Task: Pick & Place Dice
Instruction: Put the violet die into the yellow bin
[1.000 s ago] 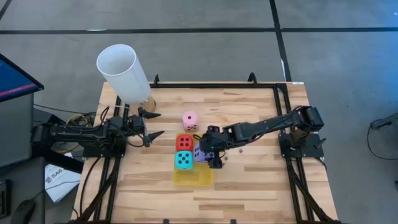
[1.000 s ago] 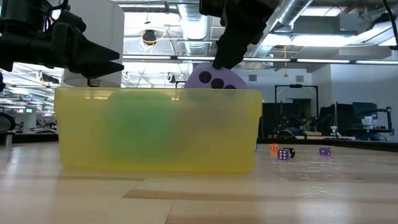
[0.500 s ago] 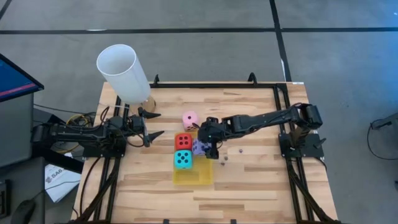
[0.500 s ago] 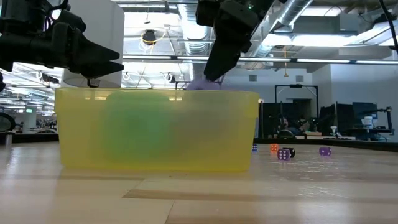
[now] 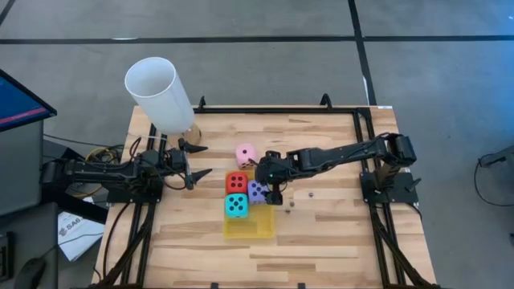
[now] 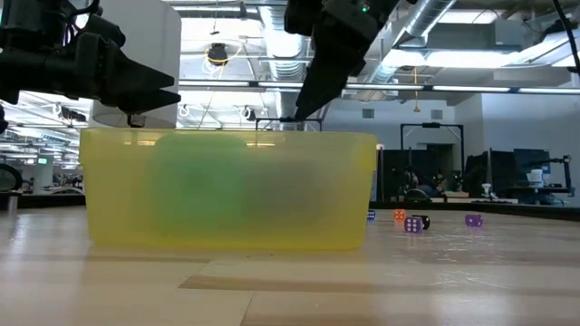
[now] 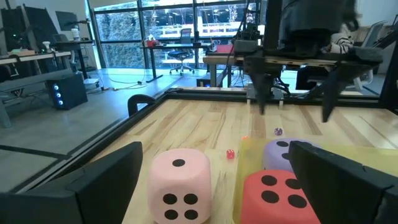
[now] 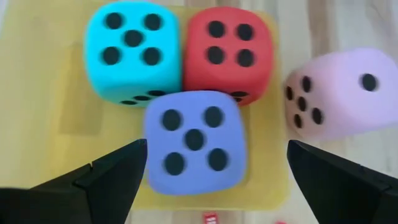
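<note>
Purple die [image 8: 194, 140] in tray, right claw [image 5: 275, 189] wide open above.

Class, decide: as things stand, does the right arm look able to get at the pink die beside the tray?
Probably yes. The right claw hangs open over the purple die, and the pink die sits close by on bare table outside the yellow tray, nothing over it.

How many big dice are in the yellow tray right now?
3: cyan die, red die and purple die sit in the tray; pink die is outside, on the table.
</note>
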Robot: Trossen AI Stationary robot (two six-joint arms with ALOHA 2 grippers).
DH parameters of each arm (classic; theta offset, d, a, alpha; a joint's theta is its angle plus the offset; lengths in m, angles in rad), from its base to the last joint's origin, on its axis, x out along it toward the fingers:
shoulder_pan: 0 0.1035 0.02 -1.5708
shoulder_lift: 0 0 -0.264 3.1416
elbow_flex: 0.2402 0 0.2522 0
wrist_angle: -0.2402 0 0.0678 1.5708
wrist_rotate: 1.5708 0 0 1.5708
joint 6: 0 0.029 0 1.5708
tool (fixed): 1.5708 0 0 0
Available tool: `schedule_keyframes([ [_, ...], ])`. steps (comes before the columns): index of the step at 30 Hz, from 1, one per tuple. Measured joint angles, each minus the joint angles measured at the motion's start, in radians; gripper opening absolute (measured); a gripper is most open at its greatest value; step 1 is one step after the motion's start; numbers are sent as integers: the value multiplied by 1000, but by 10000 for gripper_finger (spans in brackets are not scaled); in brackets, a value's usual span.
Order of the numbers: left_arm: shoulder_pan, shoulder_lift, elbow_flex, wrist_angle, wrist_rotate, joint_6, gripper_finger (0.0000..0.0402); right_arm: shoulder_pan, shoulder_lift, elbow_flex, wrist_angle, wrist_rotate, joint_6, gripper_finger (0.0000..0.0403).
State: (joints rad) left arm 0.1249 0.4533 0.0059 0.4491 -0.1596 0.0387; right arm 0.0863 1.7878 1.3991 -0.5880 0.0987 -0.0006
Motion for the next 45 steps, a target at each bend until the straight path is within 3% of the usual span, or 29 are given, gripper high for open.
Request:
schedule_keyframes([
  [5, 0, 0, 0, 0, 0, 0, 392, 20, 0, 0, -2, 0, -25, 360],
  [28, 0, 0, 0, 0, 0, -21, 392, 14, 0, 0, -71, 6, -60, 76],
  [39, 0, 0, 0, 0, 0, -21, 392, -30, 0, 0, -71, 7, -75, 9],
  [45, 0, 0, 0, 0, 0, -21, 392, -71, -10, 0, -75, 6, -162, 5],
])
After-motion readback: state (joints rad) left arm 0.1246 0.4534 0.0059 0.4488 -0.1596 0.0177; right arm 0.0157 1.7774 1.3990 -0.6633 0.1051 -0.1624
